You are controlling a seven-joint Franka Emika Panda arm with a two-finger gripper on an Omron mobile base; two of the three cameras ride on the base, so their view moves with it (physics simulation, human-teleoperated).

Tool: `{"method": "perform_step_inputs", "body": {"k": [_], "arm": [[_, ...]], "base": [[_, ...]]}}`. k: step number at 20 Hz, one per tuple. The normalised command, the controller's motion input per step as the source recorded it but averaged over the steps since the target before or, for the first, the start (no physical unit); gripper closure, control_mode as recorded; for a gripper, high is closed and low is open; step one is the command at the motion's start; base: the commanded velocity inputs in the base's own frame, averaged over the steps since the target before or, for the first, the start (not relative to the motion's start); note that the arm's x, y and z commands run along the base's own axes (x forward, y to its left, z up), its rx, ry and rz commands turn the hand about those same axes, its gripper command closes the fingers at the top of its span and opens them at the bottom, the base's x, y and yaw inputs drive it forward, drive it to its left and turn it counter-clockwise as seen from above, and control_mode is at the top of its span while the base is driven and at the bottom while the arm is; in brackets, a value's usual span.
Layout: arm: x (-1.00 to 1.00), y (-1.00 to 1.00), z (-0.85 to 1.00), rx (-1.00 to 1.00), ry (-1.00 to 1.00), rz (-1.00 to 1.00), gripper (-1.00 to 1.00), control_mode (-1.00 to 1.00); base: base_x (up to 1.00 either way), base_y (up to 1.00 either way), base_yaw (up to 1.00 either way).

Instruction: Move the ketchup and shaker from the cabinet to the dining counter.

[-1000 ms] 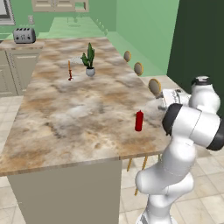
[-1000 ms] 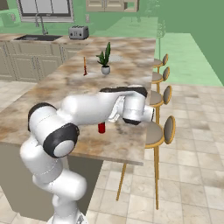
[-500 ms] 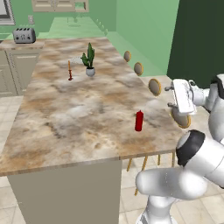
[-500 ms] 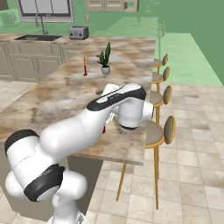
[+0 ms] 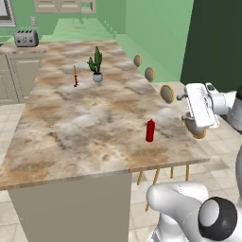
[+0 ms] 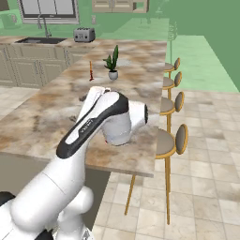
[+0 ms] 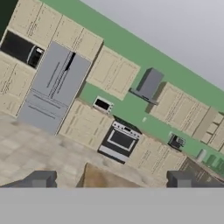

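The ketchup (image 5: pixel 150 130), a small red bottle, stands upright on the dining counter (image 5: pixel 85 123) near its right front edge. My gripper (image 5: pixel 188 100) hangs high in the air, nearer my base than the bottle is and apart from it. In the hand view the gripper (image 7: pixel 109 181) is open: its two dark fingertips (image 7: pixel 39 179) sit far apart with nothing between them. From the right base view my white arm covers the bottle's spot on the counter (image 6: pixel 42 122). The shaker is out of view.
Round stools (image 5: pixel 166 93) (image 6: pixel 168 140) line the counter's right side. A potted plant (image 5: pixel 97 64), an orange-red candlestick (image 5: pixel 75 76) and a toaster (image 5: pixel 26 38) stand farther back. The hand view looks across at a fridge (image 7: pixel 57 87), a stove (image 7: pixel 119 142) and tan cabinets.
My arm's links have swung round to the right and low, and the hand has pulled back toward my base. The ketchup has stayed where it stood.
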Motion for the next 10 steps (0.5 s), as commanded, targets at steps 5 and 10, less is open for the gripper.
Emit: {"method": "perform_step_inputs", "body": {"k": [5, 10], "arm": [[-0.61, 0.41, 0.17, -0.17, 0.24, -0.2, -1.0, -1.0], [-0.47, 0.08, 0.0, -0.06, 0.27, -0.43, -1.0, -1.0]], "base": [[0.0, 0.0, 0.0], [0.0, 0.0, 0.0]]}}
